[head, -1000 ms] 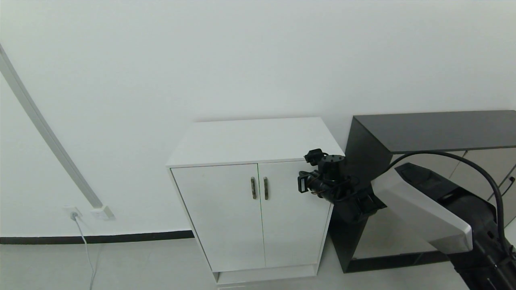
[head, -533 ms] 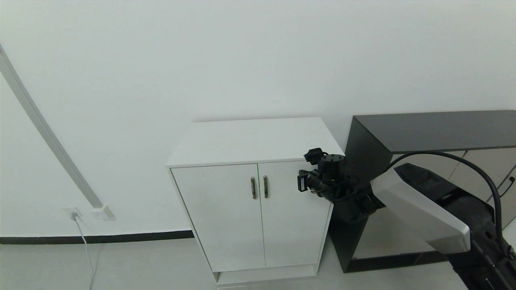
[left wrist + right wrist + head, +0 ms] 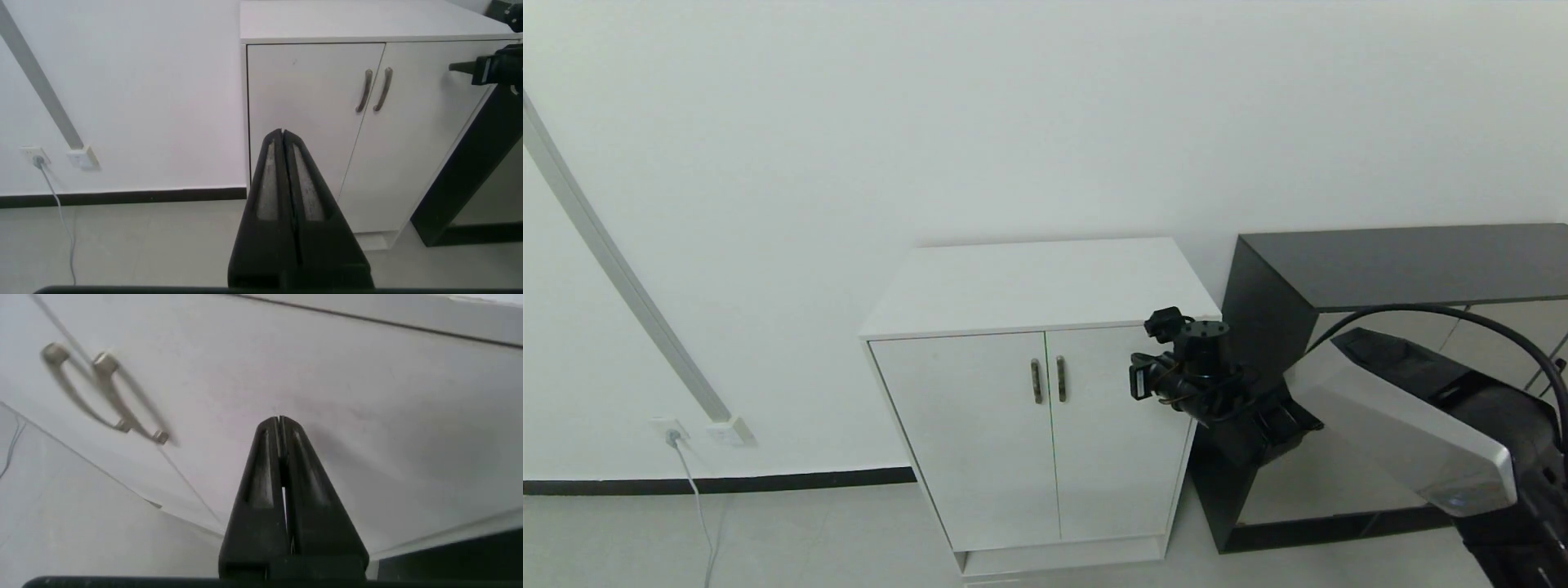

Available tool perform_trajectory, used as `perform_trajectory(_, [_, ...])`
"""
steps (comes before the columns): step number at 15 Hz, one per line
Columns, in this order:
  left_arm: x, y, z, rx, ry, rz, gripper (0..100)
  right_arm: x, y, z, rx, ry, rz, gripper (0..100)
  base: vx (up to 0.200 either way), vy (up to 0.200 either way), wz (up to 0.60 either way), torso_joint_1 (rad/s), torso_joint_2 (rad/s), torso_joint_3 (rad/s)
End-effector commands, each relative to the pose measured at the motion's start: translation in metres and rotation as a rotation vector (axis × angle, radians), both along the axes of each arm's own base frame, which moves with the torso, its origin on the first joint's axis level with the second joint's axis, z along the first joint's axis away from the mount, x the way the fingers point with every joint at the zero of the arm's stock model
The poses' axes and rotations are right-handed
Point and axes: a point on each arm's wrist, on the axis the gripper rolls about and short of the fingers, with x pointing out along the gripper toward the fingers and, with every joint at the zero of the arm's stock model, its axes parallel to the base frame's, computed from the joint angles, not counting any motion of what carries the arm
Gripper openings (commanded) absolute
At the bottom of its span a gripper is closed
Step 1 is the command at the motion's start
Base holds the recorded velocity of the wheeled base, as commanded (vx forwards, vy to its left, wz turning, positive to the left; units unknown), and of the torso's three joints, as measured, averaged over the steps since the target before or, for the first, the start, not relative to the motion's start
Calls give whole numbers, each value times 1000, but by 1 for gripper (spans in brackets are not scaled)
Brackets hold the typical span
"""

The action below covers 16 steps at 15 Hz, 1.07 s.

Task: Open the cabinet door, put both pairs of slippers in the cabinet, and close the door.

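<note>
Wall socket (image 3: 34, 155) in left wrist view; right pincer (image 3: 281, 422) closed before cabinet door (image 3: 384, 400).

I log: cabinet (image 3: 1045, 286), smooth white laminate, matt top, doors faintly sheened; handles (image 3: 1036, 381), brushed metal; sideboard (image 3: 1388, 261), matt black top, mirror-glossy front; left gripper (image 3: 282, 135) and right gripper (image 3: 280, 423), matt black plastic.

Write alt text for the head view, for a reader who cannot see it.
A white two-door cabinet stands closed against a white wall, its two handles side by side at the middle. The right gripper hangs before the right door, near its upper outer corner; a black sideboard stands right of the cabinet.
</note>
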Motion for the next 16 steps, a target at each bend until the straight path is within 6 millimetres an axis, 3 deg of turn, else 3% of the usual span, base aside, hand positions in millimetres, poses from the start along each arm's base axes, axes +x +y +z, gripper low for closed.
perform_trajectory(1, [0,0,0,0,2,1,0,-24,-9,21,12,-19,7,0,0,0,0,0,0,0])
perform_trajectory(5, [0,0,0,-2,2,1,0,-73,-51,28,24,-18,-40,0,0,0,0,0,0,0])
perform_trajectory(13, [0,0,0,-2,2,1,0,-129,-164,45,17,-27,-309,0,0,0,0,0,0,0])
perform_trajectory(16, [0,0,0,-2,2,1,0,-153,-186,51,7,-12,-365,0,0,0,0,0,0,0])
